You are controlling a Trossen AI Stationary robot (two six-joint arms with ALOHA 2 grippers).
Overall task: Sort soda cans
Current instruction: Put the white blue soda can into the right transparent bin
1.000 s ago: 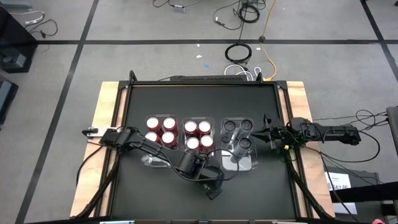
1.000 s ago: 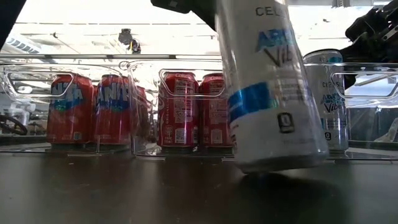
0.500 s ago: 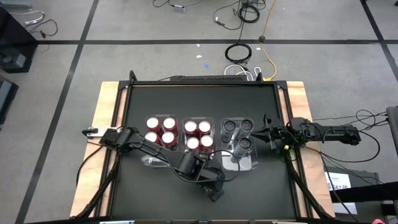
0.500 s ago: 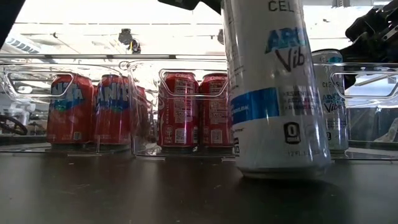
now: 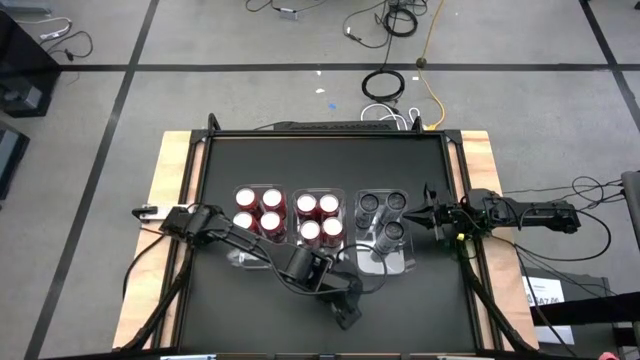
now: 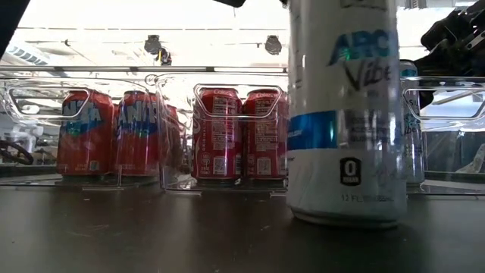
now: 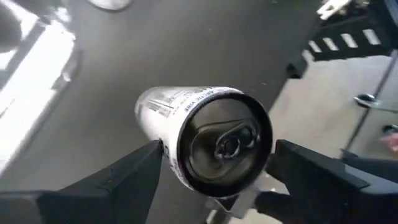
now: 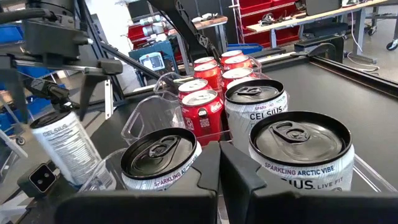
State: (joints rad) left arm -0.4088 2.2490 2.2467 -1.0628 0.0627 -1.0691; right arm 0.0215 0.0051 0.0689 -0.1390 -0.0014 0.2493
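Note:
A silver-white can [image 6: 345, 114] stands upright near the table's near edge, under my left gripper [image 5: 347, 312]; it also shows in the left wrist view [image 7: 186, 106] and the right wrist view [image 8: 62, 146]. Red cans [image 5: 258, 210] fill the left clear bin, more red cans [image 5: 318, 217] fill the middle one, and three silver cans [image 5: 385, 215] stand on their bases in the right bin [image 5: 400, 264]. My right gripper [image 5: 428, 212] waits shut beside the right bin, level with the silver cans [image 8: 298, 149]. My left gripper [image 7: 217, 149] pinches the silver-white can between its two fingers, just below the top rim [image 7: 171, 158]. The fingers come from above, pointing down, one on each side. The can is upright, and its base [image 6: 345, 220] looks set on the black table top.
The three clear bins [image 6: 23, 114] sit in a row across the middle of the black mat. A clear plastic piece [image 5: 245, 258] lies under the left arm. Wooden borders [image 5: 165, 200] flank the mat. Open mat lies beyond the bins [image 5: 320, 160] and at the near left.
My left gripper has moved slightly toward the table's near edge with the can. The can was tilted a second ago and now stands upright. It has also come nearer the low camera.

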